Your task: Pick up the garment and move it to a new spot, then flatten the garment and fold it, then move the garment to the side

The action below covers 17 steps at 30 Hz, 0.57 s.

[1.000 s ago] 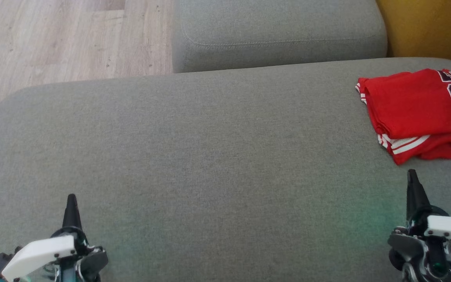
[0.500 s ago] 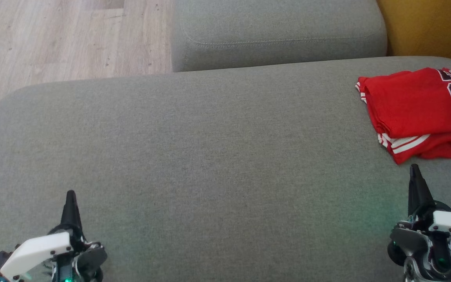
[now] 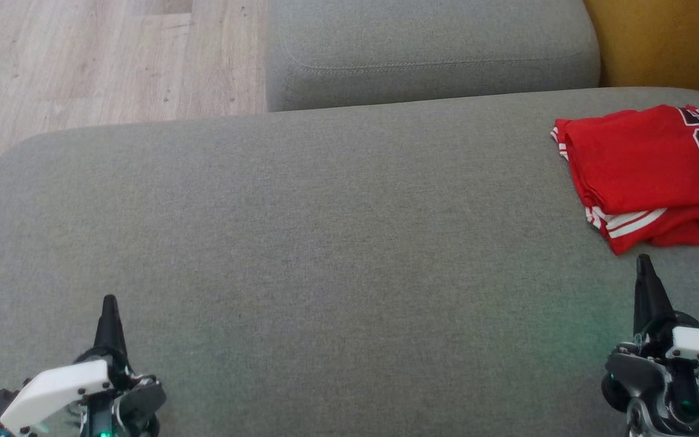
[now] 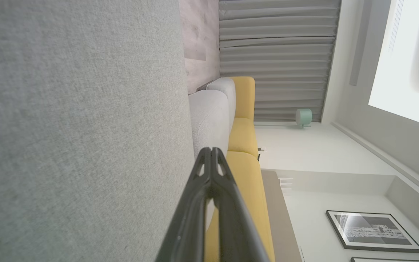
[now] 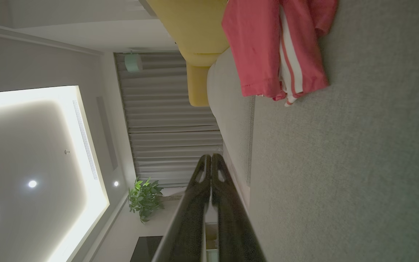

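Garment (image 3: 647,164), red, seemingly a folded jersey, at my two o'clock on the grey sofa (image 3: 325,243), left gripper (image 3: 108,301) and right gripper (image 3: 644,261) both pinched together, empty.

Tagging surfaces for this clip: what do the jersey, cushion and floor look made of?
The jersey looks like thin matte knit, probably synthetic: soft folds, white stripes. The cushion looks like grey woven upholstery, flecked. The floor looks like pale wood or laminate: grain, plank seams.
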{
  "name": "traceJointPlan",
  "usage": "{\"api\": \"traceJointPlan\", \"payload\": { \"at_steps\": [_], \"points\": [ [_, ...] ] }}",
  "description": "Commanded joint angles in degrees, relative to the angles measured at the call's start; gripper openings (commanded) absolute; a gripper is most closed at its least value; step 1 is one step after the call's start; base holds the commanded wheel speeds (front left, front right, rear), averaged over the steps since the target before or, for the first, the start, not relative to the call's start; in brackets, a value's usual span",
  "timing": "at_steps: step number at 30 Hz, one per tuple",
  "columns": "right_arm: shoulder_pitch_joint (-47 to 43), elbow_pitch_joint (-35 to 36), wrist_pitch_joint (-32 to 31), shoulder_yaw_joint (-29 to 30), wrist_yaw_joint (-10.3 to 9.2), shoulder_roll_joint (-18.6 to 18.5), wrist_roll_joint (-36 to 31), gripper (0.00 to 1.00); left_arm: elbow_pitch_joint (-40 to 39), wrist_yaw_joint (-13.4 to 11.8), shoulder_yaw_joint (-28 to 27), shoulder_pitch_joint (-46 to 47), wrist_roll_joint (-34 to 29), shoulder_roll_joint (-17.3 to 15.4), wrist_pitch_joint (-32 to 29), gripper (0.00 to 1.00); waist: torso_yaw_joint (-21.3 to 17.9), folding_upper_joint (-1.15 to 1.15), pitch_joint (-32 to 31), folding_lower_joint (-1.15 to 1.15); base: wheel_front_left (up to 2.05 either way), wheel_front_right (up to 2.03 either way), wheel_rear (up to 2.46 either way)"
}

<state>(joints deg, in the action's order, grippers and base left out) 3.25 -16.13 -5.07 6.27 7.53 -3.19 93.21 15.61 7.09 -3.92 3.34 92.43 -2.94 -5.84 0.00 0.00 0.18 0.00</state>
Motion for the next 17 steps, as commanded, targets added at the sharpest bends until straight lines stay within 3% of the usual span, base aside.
{"api": "traceJointPlan", "payload": {
  "at_steps": [1, 17],
  "points": [
    [2.82, 2.18, -0.42, -0.99, -0.04, -0.59, -0.02, 0.00, -1.57, 0.40, -2.16, 2.81, 0.09, -0.28, -0.29, 0.00, 0.00, 0.00, 0.00, 0.00, 0.00, 0.00, 0.00],
    [2.84, 2.16, -0.60, -0.76, -0.04, -0.43, -0.21, 0.00, -1.57, 0.40, -2.26, 2.82, 0.01, -0.22, -0.38, 0.00, 0.00, 0.00, 0.00, 0.00, 0.00, 0.00, 0.00]
  ]
}}
